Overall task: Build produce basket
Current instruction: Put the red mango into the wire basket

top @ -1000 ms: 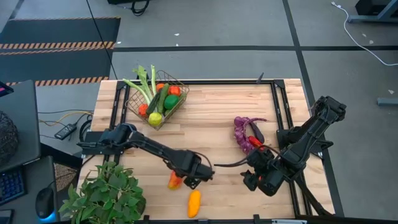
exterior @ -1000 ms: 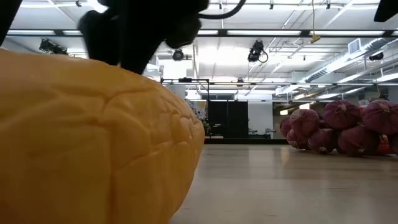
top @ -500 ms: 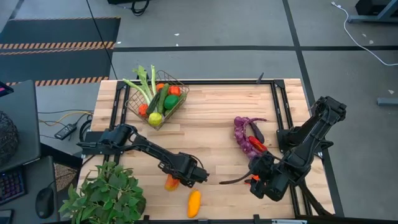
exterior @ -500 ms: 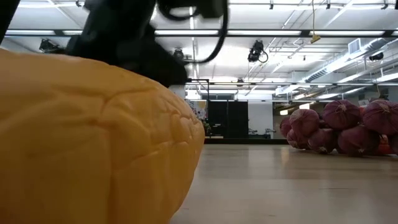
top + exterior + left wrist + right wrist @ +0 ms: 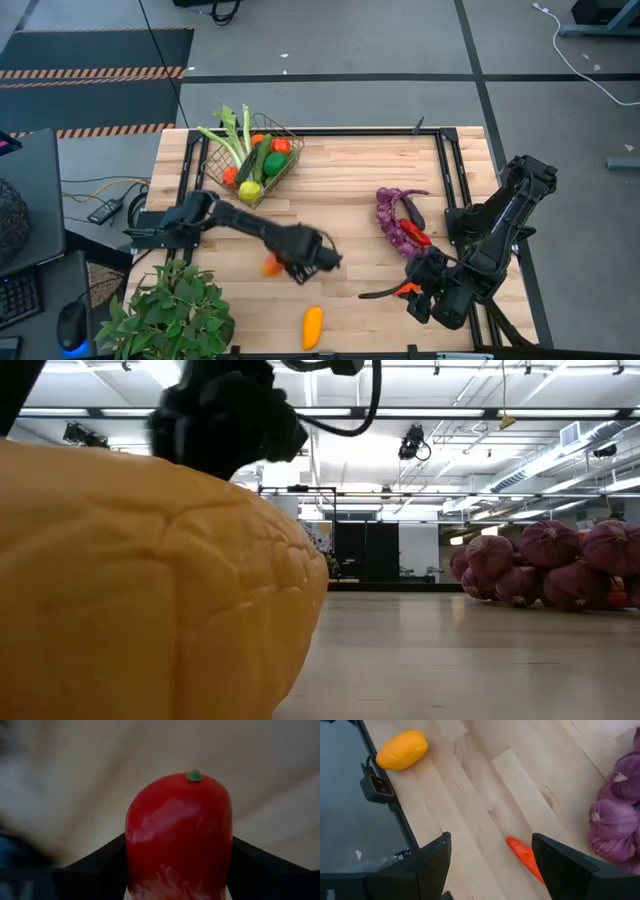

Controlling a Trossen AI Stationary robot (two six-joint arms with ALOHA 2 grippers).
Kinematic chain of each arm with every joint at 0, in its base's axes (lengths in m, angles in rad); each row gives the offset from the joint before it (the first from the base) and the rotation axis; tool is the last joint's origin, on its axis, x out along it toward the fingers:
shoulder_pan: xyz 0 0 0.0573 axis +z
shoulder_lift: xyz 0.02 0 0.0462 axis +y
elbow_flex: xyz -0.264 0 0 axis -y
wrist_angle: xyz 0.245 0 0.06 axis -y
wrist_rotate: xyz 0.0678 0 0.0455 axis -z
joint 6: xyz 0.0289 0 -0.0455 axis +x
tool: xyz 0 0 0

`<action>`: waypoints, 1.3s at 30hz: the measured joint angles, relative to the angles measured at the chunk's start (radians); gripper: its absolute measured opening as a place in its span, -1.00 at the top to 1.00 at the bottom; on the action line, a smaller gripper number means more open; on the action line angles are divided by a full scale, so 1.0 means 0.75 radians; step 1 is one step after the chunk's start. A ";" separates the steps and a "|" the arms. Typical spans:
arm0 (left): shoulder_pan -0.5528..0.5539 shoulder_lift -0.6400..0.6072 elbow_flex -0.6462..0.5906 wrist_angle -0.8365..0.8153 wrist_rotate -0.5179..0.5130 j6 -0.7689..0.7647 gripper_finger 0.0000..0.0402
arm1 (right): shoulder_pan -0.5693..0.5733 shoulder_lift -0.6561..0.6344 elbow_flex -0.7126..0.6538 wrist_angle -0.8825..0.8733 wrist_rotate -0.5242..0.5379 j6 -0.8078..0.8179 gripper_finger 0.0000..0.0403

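The wire basket (image 5: 256, 162) stands at the table's far left and holds celery and several pieces of produce. My left gripper (image 5: 292, 264) is near the table's middle, shut on a red toy piece (image 5: 179, 835) that shows orange-red (image 5: 270, 265) from above. A yellow-orange piece (image 5: 312, 326) lies by the near edge and fills the low view's left (image 5: 150, 590). Purple onions (image 5: 390, 218) and a red-orange piece (image 5: 414, 236) lie to the right. My right gripper (image 5: 492, 870) hovers open at the near right, above a small orange-red piece (image 5: 525, 856). My left gripper pinches the red piece by its two opposite sides (image 5: 135, 855) between its two fingers (image 5: 100, 867). The fingers come steeply from above. The piece's end with the green dot (image 5: 194, 775) points away from the wrist. It is clear of the table.
A leafy green plant (image 5: 175, 310) stands at the near left corner. A black frame (image 5: 445, 160) runs along the table's edges. Bare wood lies between the basket and the onions.
My left gripper has gone toward the table's far edge and a little left, toward the basket. The red piece, which lay near the yellow-orange one, has gone along with it. My right gripper has drifted slightly toward the table's right edge.
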 joint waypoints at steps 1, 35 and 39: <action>0.032 -0.005 0.030 -0.059 -0.037 0.072 -0.29 | -0.007 0.000 0.000 -0.005 0.001 0.019 -0.39; 1.130 -0.433 0.002 -0.082 -0.511 0.690 -0.39 | -0.255 0.001 0.000 -0.042 0.034 0.270 -0.39; 1.112 -0.440 0.002 -0.115 -0.512 0.700 -0.40 | -0.272 0.001 0.000 -0.048 0.034 0.278 -0.39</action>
